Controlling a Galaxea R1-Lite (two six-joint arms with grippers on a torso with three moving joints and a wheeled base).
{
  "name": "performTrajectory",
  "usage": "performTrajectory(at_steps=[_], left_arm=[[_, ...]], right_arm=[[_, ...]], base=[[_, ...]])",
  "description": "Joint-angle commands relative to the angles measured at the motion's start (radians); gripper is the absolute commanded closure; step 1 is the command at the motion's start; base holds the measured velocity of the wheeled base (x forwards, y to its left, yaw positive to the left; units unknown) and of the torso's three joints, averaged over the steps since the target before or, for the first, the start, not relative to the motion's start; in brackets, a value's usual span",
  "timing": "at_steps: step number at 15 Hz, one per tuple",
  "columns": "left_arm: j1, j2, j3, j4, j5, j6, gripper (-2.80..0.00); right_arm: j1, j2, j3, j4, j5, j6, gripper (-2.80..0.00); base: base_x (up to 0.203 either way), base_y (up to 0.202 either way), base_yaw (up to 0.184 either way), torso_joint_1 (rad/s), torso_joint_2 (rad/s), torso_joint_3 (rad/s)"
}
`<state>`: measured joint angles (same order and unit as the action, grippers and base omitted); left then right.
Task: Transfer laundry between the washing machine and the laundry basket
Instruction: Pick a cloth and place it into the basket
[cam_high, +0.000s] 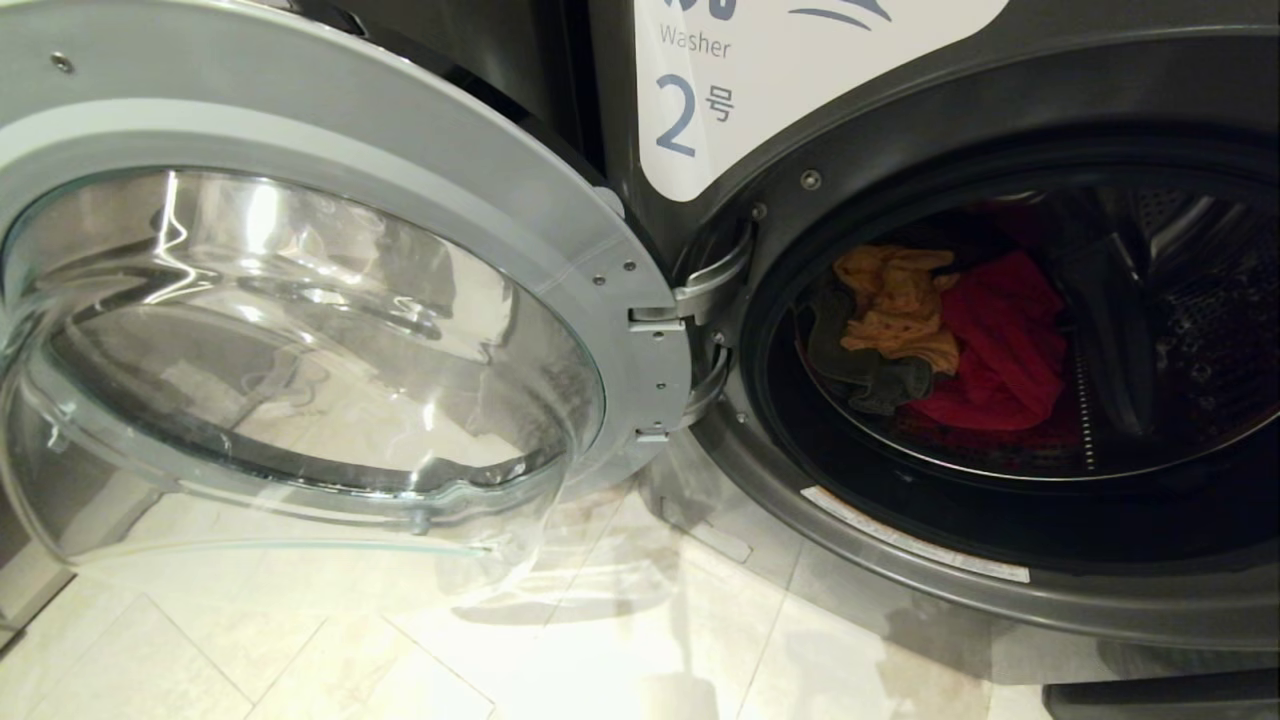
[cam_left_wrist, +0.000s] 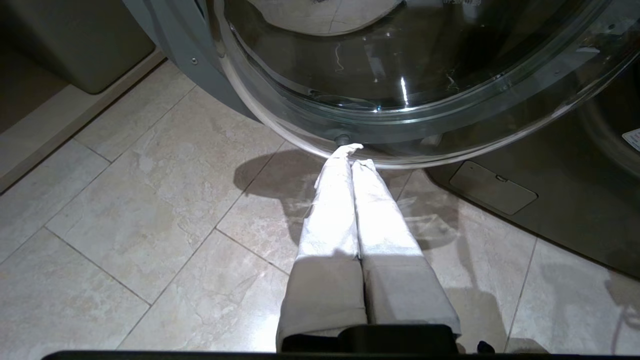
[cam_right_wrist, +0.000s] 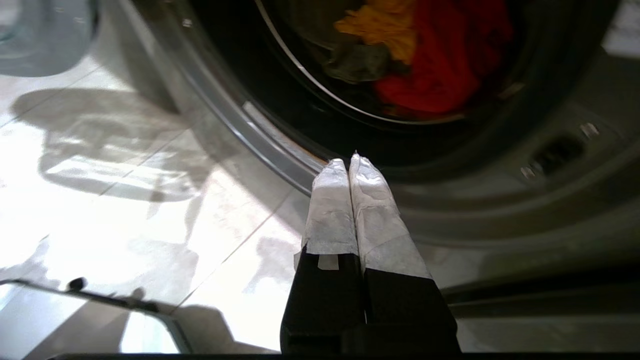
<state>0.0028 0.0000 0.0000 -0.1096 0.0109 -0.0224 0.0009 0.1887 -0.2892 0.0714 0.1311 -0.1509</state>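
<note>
Head view: the washer (cam_high: 1000, 600) marked 2 stands with its door (cam_high: 330, 260) swung wide open to the left on its hinge (cam_high: 690, 300). In the drum (cam_high: 1150, 440) lies the laundry: a mustard piece (cam_high: 900, 300) on top, a red piece (cam_high: 1000, 350) to its right and a dark green piece (cam_high: 860, 365) at the lower left, all bunched and touching. Pale floor tiles (cam_high: 400, 650) fill the foreground. Neither arm shows here.

Left wrist view: the left gripper (cam_left_wrist: 356, 155) hangs above the tiles, its taped fingers (cam_left_wrist: 332, 210) pressed together with nothing between them. Its tips are just under the lower rim of the glass door.

Right wrist view: the right gripper (cam_right_wrist: 347, 162) also has its taped fingers (cam_right_wrist: 332, 210) closed on nothing. It points at the washer's lower front rim, outside the drum mouth. Beyond it the three pieces lie in the drum, well apart from the tips.
</note>
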Motion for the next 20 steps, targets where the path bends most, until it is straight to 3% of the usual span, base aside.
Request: performTrajectory(at_steps=[1,5,7,13,16,20], left_arm=[[0.0,0.002,0.04,-0.002,0.0,0.001,0.0],[0.0,0.002,0.04,-0.002,0.0,-0.001,0.0],[0.0,0.002,0.04,-0.002,0.001,-0.001,0.0],[0.0,0.002,0.04,-0.002,0.001,-0.001,0.0],[0.0,0.002,0.04,-0.002,0.0,-0.001,0.0],[0.0,0.002,0.04,-0.002,0.001,-0.001,0.0]], right_arm=[[0.001,0.265,-0.104,0.001,0.082,-0.016,0.0],[0.019,0.566,-0.141,0.004,0.221,-0.226,0.0],[0.103,0.623,-0.124,0.004,0.247,-0.285,0.0],[0.148,0.773,-0.1,-0.007,0.257,-0.298,0.0],[0.224,0.821,-0.111,-0.007,0.249,-0.302,0.0],[0.304,0.784,-0.107,-0.007,0.151,-0.305,0.0]], base=[[0.0,0.0,0.0,0.0,0.0,0.0],[0.0,0.0,0.0,0.0,0.0,0.0],[0.0,0.0,0.0,0.0,0.0,0.0],[0.0,0.0,0.0,0.0,0.0,0.0],[0.0,0.0,0.0,0.0,0.0,0.0],[0.0,0.0,0.0,0.0,0.0,0.0]])
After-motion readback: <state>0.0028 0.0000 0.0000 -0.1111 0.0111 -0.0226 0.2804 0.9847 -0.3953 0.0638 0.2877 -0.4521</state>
